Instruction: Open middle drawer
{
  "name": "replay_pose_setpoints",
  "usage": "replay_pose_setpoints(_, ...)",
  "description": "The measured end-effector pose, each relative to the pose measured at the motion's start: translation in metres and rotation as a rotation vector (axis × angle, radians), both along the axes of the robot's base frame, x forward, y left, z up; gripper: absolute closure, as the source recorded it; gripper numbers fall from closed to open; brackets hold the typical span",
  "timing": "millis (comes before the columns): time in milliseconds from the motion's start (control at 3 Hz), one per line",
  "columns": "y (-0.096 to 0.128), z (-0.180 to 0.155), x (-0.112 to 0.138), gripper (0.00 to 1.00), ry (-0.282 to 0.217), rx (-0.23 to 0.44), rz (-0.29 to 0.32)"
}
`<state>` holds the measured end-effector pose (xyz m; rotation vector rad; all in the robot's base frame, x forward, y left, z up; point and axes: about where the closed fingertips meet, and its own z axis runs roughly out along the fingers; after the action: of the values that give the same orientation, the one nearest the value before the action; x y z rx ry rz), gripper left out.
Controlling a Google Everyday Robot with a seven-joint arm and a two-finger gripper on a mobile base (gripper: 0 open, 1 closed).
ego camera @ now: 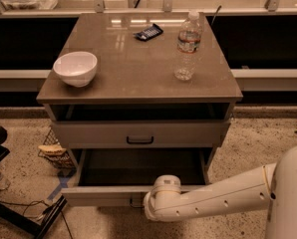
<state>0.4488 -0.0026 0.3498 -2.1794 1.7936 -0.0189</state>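
We find the middle drawer (138, 133) pushed in, its black handle (140, 140) centred, directly above the pulled-out bottom drawer (103, 195). The gripper (149, 206) sits against that bottom drawer's front, masked by the wrist; we cannot tell its state. A bowl (75, 67) and a bottle (187, 46) stand on top.

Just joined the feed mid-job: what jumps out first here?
The middle drawer stands pulled out under a closed drawer, with the white arm reaching in from the right and its gripper at the drawer's front edge. On the cabinet top sit a white bowl at left, a water bottle at right and a dark packet at the back.
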Motion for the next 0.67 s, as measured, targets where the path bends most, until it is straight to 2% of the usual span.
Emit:
replay_pose_setpoints(333, 0.0, 0.0, 0.0, 0.29, 0.0, 0.0, 0.0)
replay_pose_setpoints(667, 0.0, -0.0001, 0.0, 0.23, 0.0, 0.0, 0.0)
